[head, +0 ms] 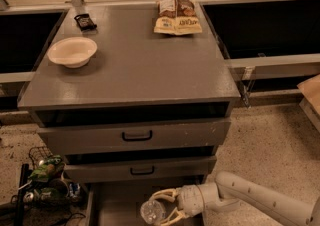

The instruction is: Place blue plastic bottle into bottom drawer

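Gripper (160,209) low at the foot of the cabinet (135,65), arm reaching in from the right, both fingers clasped round the blue plastic bottle (151,212). Bottle sits over the pulled-out bottom drawer (117,205), its long axis foreshortened, one round end turned up toward the camera; cap or base, cannot tell. Drawer front cut off by the frame edge; contact with its floor unclear. Above it, two upper drawers (135,137), closed, black handles. On the cabinet top: white bowl (73,51) at left, snack bags (177,17) near the back edge.
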`<state>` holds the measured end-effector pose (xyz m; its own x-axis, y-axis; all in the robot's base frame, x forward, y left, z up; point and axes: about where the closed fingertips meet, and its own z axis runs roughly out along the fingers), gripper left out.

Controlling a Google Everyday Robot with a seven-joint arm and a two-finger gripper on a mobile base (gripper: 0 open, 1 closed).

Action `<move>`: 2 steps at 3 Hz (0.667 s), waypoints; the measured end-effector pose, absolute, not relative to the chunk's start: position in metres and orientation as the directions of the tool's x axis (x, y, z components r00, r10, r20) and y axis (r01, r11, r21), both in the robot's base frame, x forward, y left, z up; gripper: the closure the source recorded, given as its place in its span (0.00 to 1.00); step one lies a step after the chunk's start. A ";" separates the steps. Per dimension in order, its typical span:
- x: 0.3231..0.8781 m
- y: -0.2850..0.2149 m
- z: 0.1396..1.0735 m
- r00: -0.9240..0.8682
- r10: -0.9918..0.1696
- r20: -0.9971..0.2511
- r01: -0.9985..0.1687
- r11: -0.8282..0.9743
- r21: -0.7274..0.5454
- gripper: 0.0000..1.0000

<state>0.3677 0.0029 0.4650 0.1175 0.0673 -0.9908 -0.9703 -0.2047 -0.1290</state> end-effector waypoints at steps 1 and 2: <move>0.366 0.005 0.443 0.081 0.062 -0.995 -0.975 -0.203 -0.092 1.00; 0.361 0.010 0.390 0.000 0.026 -1.000 -0.979 -0.206 -0.006 1.00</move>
